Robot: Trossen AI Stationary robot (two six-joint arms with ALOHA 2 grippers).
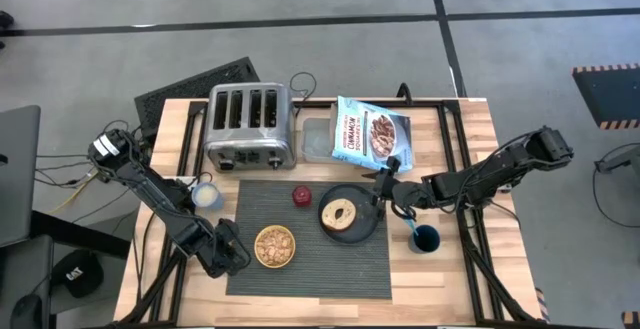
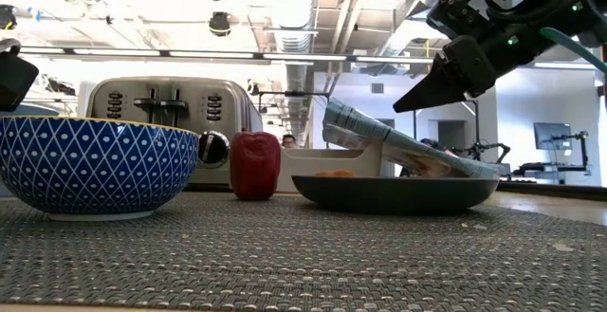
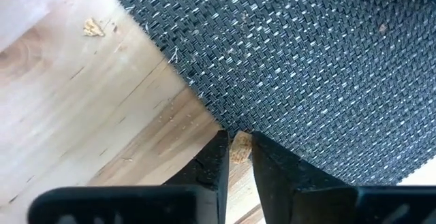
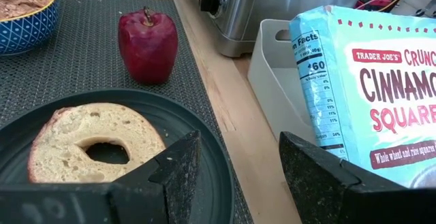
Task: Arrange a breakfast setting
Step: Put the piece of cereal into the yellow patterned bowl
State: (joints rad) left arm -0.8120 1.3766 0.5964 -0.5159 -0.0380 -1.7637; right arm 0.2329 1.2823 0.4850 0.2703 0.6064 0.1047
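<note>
A cereal crumb (image 3: 240, 149) is seen pinched between the fingers of the left end effector (image 3: 238, 157), at the placemat (image 1: 310, 259) edge on the desk (image 1: 465, 269). On the mat are set the bowl (image 1: 274, 246) (filled with cereal), the apple (image 1: 301, 196) and the plate (image 1: 365, 227) with bagel (image 1: 339, 212); the cup (image 1: 425, 238) is placed just off the mat's right side. What looks like a spoon is found in the cup, so the setting is judged nearly done. The right end effector (image 4: 235, 166) is held open above the plate's rim, bagel just beside it, nothing gripped.
</note>
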